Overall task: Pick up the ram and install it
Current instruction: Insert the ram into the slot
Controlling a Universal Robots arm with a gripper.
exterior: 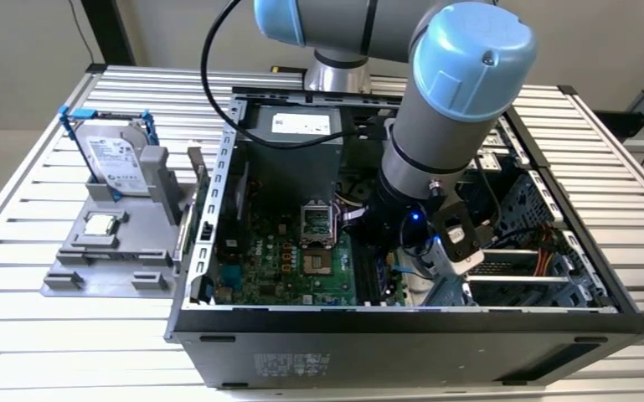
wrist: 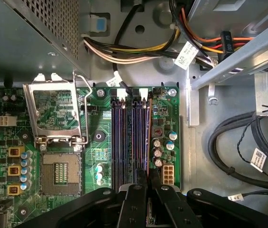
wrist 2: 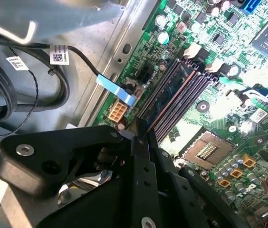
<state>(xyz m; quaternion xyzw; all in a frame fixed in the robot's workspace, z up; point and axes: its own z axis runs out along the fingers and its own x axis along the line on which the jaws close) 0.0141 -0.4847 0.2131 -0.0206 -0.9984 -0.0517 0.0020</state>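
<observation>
Ram (wrist: 148,142) is standing on edge in the slot nearest the white connector, at the centre of the first wrist view, where its thin coppery top edge is running up from the gripper (wrist: 149,183) toward the white latches (wrist: 133,93). The black fingers (wrist: 137,199) are pinching the near end of the stick, so the gripper is clenched on it. In the second wrist view the same stick (wrist 2: 168,97) is slanting from centre frame toward the upper right, lying in the memory slots (wrist 2: 184,102) beside the open processor socket (wrist 2: 205,151). In the exterior view the arm (exterior: 445,126) is reaching down into the open computer case (exterior: 411,322) at centre right, while the hard drive (exterior: 113,159) is waiting on the grey fixture (exterior: 98,268) at the left. Judging from this, seating well is calling for straight downward pressure, the stick kept upright and level along the slot, so both end latches are closing together.
</observation>
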